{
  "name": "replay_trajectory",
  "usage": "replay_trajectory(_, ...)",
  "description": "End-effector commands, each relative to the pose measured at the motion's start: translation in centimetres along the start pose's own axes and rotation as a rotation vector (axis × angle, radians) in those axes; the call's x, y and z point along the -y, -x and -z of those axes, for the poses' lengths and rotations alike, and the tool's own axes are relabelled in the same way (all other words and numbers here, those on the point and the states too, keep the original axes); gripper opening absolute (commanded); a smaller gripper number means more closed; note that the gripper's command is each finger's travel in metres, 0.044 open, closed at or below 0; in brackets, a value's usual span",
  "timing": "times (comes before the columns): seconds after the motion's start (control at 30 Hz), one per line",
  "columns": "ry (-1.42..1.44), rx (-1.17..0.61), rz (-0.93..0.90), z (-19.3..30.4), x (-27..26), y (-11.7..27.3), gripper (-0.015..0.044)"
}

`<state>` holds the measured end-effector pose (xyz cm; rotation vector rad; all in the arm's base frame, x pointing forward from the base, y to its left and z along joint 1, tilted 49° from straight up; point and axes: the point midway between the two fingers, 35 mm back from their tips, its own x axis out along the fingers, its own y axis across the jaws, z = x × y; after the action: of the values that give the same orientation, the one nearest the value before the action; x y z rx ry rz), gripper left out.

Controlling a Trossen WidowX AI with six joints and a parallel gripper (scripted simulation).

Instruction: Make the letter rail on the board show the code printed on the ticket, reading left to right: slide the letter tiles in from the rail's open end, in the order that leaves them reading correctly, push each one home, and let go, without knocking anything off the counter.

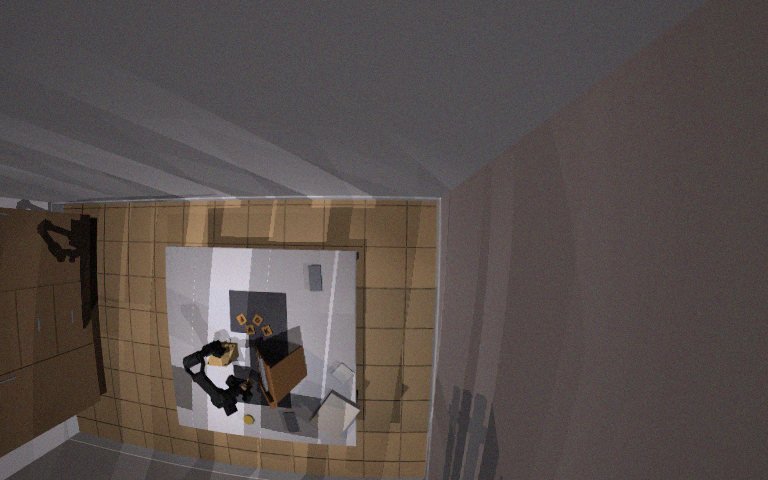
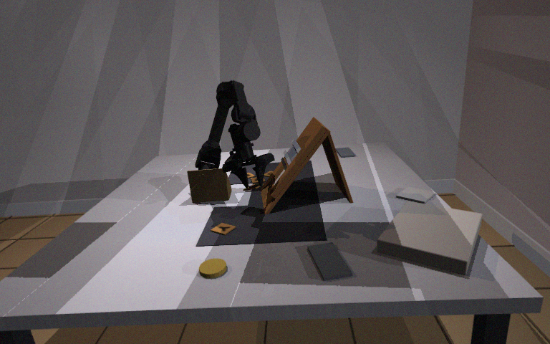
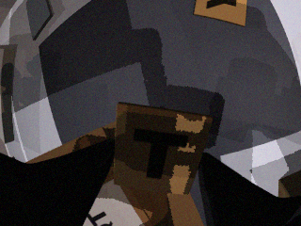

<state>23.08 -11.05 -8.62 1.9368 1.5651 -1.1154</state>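
Observation:
My gripper (image 1: pixel 247 386) (image 2: pixel 254 186) (image 3: pixel 158 153) is shut on the T tile (image 3: pixel 155 160), which is raised above the dark mat (image 1: pixel 271 302) (image 2: pixel 291 233) near the lower front edge of the slanted wooden board (image 1: pixel 288 376) (image 2: pixel 312 133). The letter's top bar is uppermost in the wrist view. The Y tile (image 2: pixel 223 228) (image 3: pixel 228 14) lies on the mat's near end. Several other tiles lie beyond the board, among them one at the left (image 1: pixel 241 319) and one at the right (image 1: pixel 267 330). Pale pieces (image 2: pixel 291 150) show on the board's face. The rail's contents and the ticket's code are not readable.
A wooden block (image 1: pixel 222 356) (image 2: pixel 208 187) stands beside the arm. A yellow disc (image 1: pixel 248 419) (image 2: pixel 213 268), a dark slab (image 1: pixel 290 421) (image 2: pixel 329 261) and a large pale box (image 1: pixel 338 412) (image 2: pixel 434 237) lie toward the near edge. A grey slab (image 1: pixel 315 278) (image 2: pixel 345 152) lies far off.

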Motion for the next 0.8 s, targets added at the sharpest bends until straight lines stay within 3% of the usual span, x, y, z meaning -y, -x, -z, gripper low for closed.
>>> replay_trajectory(0.0, 0.095, -0.003, -0.044, 1.4, -0.5, 0.8, 0.0000)
replay_trajectory(0.77, 0.700, 0.041, -0.332, 10.5, -2.7, 6.5, 0.0000)
